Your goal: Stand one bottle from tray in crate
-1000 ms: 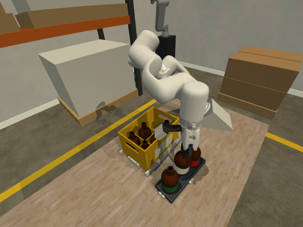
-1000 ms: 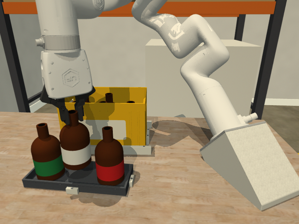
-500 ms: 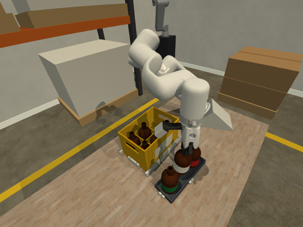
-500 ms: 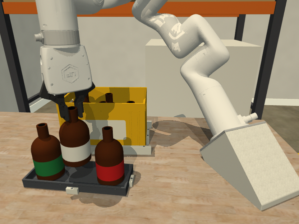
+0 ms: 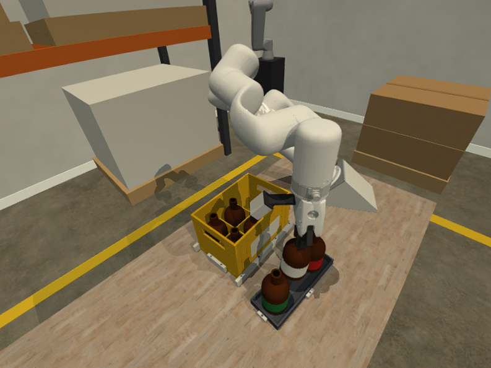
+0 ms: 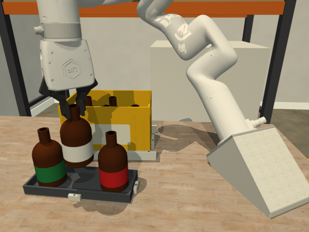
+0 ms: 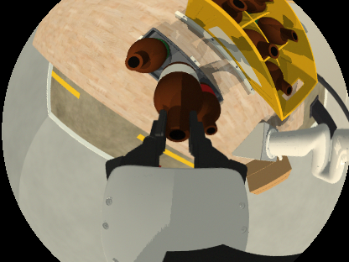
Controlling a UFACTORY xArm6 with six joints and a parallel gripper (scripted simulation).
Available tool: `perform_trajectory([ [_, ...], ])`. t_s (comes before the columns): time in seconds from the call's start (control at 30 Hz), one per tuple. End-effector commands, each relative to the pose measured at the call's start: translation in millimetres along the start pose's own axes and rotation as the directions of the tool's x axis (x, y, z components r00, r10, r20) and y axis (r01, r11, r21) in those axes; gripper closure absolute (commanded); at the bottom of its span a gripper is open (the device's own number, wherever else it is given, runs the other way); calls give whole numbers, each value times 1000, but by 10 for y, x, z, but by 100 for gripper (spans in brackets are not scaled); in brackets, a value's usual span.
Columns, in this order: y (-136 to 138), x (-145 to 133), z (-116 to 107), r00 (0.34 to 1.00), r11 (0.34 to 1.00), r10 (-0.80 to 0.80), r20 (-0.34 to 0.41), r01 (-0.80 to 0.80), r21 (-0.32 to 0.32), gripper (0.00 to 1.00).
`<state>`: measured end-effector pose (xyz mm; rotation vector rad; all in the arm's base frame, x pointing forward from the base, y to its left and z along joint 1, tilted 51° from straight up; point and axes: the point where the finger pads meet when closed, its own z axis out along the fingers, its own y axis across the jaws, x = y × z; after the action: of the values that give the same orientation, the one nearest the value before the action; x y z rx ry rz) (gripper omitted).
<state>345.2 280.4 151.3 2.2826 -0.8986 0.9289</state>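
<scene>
Tray (image 6: 82, 193): dark grey, small white clips on its edges. Three brown bottles over it: left one with green band (image 6: 49, 162), middle one with white band (image 6: 76, 145), right one with red band (image 6: 113, 166). Crate (image 6: 136, 119): yellow, white panel on its near wall; brown bottles inside. Gripper (image 6: 72, 106): black fingers, white body with embossed hexagon mark. Arm (image 6: 212, 72): white, on a speckled off-white base. Table (image 6: 174, 207): pale wood-plank grain. Floor (image 5: 72, 221): dark grey with yellow lines.
</scene>
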Motion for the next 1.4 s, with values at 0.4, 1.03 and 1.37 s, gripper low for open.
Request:
perform_trajectory([
  [0.4,-7,2,-133,1000,1000,1,1,-1,3,100],
  [1.03,-7,2,-147,1000,1000,1,1,-1,3,100],
  [1.37,-7,2,-150,1000,1000,1,1,-1,3,100],
])
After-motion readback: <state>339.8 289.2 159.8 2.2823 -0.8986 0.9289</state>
